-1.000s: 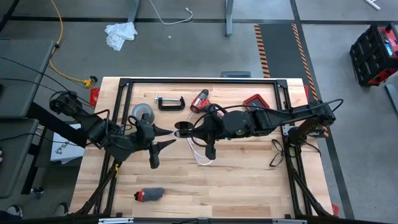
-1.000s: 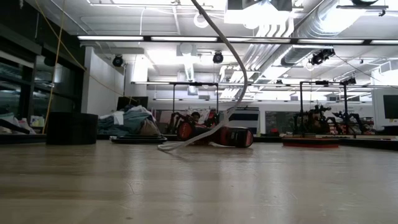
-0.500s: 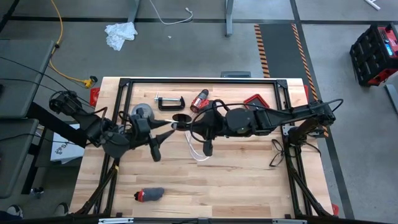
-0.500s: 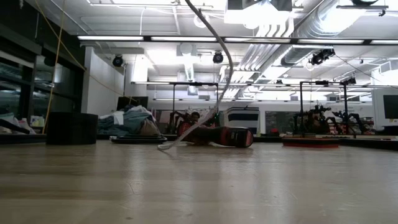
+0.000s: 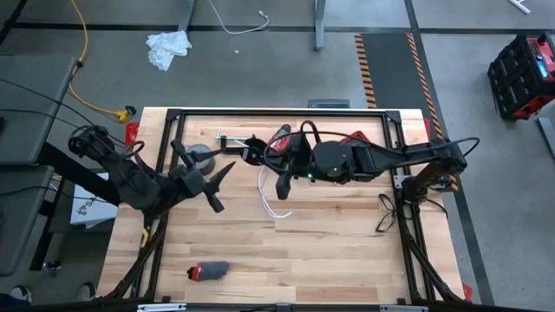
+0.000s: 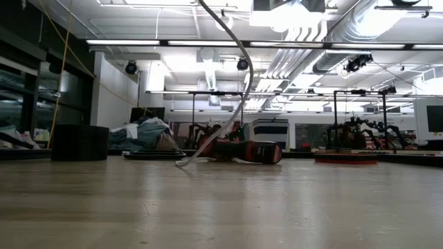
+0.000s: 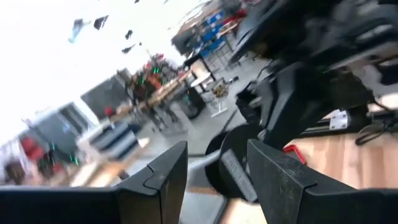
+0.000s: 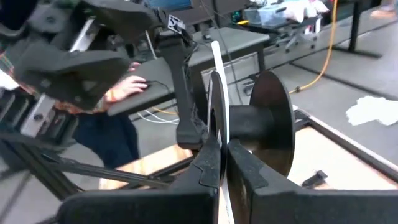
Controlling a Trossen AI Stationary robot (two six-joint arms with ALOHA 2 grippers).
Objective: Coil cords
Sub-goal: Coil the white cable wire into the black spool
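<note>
High view: right tool [image 5: 257,155], closed on the thin white cable [image 5: 264,184] beside its small round black disc [image 5: 252,149], holds it above the wooden bench [image 5: 347,251], slack looping below, presumably for winding. Left tool [image 5: 227,170] stands apart, empty, nearby.

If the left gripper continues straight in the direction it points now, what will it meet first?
Most likely the black spool held up by the right gripper. In the left wrist view it sits just beyond the open fingers of the left gripper, though the depth is hard to judge.
</note>
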